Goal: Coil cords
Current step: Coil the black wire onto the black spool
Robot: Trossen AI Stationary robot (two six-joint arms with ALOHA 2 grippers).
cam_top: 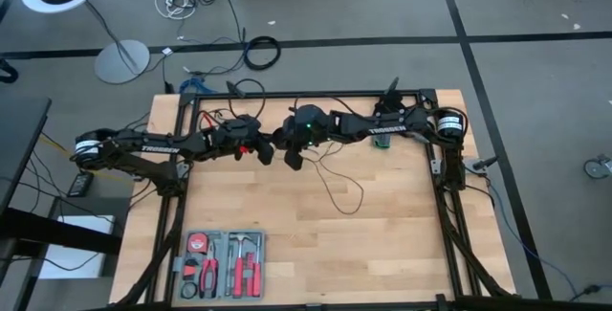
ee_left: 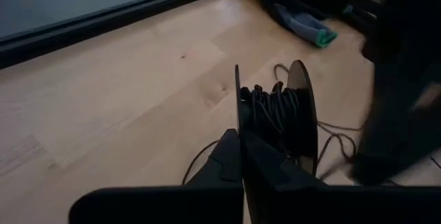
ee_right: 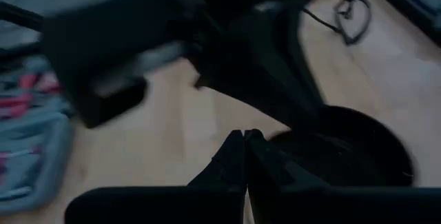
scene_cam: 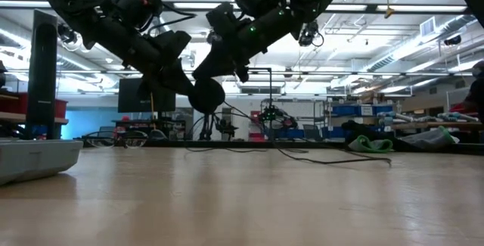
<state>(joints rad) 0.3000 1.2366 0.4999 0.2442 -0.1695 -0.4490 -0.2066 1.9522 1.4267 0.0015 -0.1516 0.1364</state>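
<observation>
Left gripper (ee_left: 242,156): you had its fingers closed on the rim of the spool (ee_left: 279,117) of thin black cord (ee_left: 272,110), holding it in the air.
Right gripper (ee_right: 244,156): closed, above the spool.

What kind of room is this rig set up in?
Probably a robotics lab or workshop: a wooden workbench in a black frame, a tool kit on it, shelving with bins and loose floor cables behind.

- robotics lab / workshop
- wooden bench (cam_top: 382,244) in black frame
- tool kit (cam_top: 222,264) on it
- shelving (scene_cam: 359,117), open ceiling behind
- floor lamp (cam_top: 120,57)
</observation>
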